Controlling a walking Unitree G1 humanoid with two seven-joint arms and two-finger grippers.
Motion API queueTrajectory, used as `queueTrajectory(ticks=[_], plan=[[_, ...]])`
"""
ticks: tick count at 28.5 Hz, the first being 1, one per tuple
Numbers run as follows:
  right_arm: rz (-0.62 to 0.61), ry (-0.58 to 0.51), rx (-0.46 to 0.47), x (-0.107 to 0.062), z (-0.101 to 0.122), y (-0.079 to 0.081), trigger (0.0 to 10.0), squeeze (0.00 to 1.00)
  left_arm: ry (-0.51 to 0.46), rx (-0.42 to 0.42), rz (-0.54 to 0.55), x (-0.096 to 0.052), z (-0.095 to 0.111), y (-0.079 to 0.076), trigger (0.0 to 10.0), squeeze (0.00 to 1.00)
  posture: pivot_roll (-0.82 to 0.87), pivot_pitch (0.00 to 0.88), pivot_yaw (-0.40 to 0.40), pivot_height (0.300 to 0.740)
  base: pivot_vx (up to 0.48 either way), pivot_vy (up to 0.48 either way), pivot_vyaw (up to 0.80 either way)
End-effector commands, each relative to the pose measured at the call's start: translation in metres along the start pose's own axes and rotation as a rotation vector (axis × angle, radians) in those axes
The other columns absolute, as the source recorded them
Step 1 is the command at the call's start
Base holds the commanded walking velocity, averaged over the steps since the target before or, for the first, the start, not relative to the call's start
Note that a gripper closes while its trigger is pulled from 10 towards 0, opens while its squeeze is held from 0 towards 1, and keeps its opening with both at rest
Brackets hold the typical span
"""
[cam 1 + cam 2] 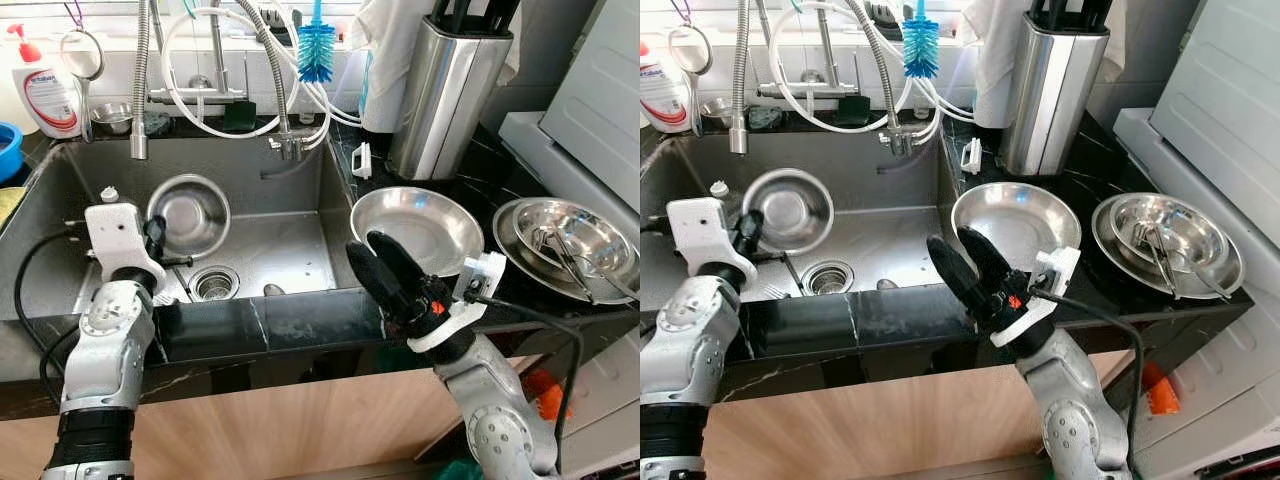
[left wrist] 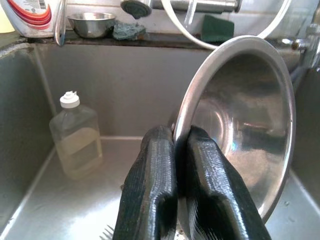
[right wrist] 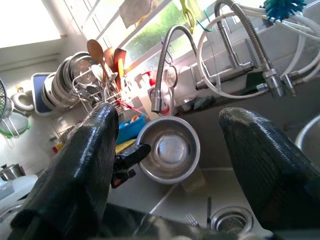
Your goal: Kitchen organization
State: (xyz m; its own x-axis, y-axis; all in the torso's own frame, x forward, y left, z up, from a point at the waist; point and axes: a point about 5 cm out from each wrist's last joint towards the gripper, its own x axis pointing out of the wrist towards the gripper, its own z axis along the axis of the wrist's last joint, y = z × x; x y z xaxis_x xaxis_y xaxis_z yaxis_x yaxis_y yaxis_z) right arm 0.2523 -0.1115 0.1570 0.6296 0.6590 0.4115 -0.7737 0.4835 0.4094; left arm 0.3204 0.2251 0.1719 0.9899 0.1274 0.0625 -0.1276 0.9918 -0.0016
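Two black fingers of the left gripper (image 2: 175, 150) pinch the rim of a steel bowl (image 1: 189, 214), held on edge inside the sink (image 1: 290, 250) with its hollow facing the front wall. Bare basin floor lies between bowl and drain (image 1: 213, 283); a clear bottle (image 2: 76, 135) stands nearby, apparently close to the sink's side wall. Over the front edge, the right gripper (image 1: 385, 268) hangs spread wide and empty, beside a plate (image 1: 420, 228) on the counter.
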Motion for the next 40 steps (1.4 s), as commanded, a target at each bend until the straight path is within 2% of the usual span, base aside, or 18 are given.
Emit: queueTrajectory(ticks=[1,8,9,10,11,27,35,37,40], plan=[[0.013,0.005,-0.024,0.000,0.004,0.006,10.0,0.00,0.024,0.023,-0.002,0.003,-0.001,-0.002,10.0,0.00,0.08,0.000,-0.040,0.740,0.000,0.000,0.00],[-0.003,0.014,-0.024,-0.006,0.002,0.008,10.0,0.00,0.079,-0.003,0.002,0.004,-0.009,-0.002,10.0,0.00,0.08,0.000,-0.036,0.740,0.000,0.000,0.00],[-0.003,0.015,-0.023,-0.006,0.002,0.009,10.0,0.00,0.083,-0.008,0.002,0.004,-0.010,-0.002,10.0,0.17,0.08,0.000,-0.036,0.740,0.000,0.000,0.00],[-0.001,0.017,-0.024,-0.005,0.002,0.009,10.0,0.00,0.088,-0.009,0.000,0.004,-0.011,-0.003,10.0,0.44,0.08,0.000,-0.036,0.740,0.000,0.000,0.00],[-0.001,0.018,-0.025,-0.005,0.001,0.009,10.0,0.00,0.090,-0.008,-0.002,0.004,-0.011,-0.003,10.0,1.00,0.08,0.000,-0.036,0.740,0.000,0.000,0.00],[-0.066,0.009,-0.051,-0.003,0.004,0.004,10.0,0.00,0.096,-0.018,-0.021,0.002,-0.012,-0.006,10.0,1.00,0.08,0.000,-0.039,0.740,0.000,0.000,0.00],[-0.083,0.014,-0.058,-0.002,0.005,0.001,10.0,0.00,0.099,-0.063,-0.046,0.002,-0.010,-0.009,10.0,1.00,0.07,0.000,-0.039,0.740,0.000,0.000,0.00],[-0.085,0.020,-0.055,-0.003,0.004,0.001,10.0,0.00,0.112,-0.125,-0.039,0.001,-0.012,-0.009,10.0,1.00,0.07,0.000,-0.039,0.740,0.000,0.000,0.00],[-0.085,0.024,-0.058,-0.003,0.005,0.000,10.0,0.00,0.115,-0.150,-0.041,0.002,-0.011,-0.009,10.0,1.00,0.07,0.000,-0.039,0.740,0.000,0.000,0.00]])
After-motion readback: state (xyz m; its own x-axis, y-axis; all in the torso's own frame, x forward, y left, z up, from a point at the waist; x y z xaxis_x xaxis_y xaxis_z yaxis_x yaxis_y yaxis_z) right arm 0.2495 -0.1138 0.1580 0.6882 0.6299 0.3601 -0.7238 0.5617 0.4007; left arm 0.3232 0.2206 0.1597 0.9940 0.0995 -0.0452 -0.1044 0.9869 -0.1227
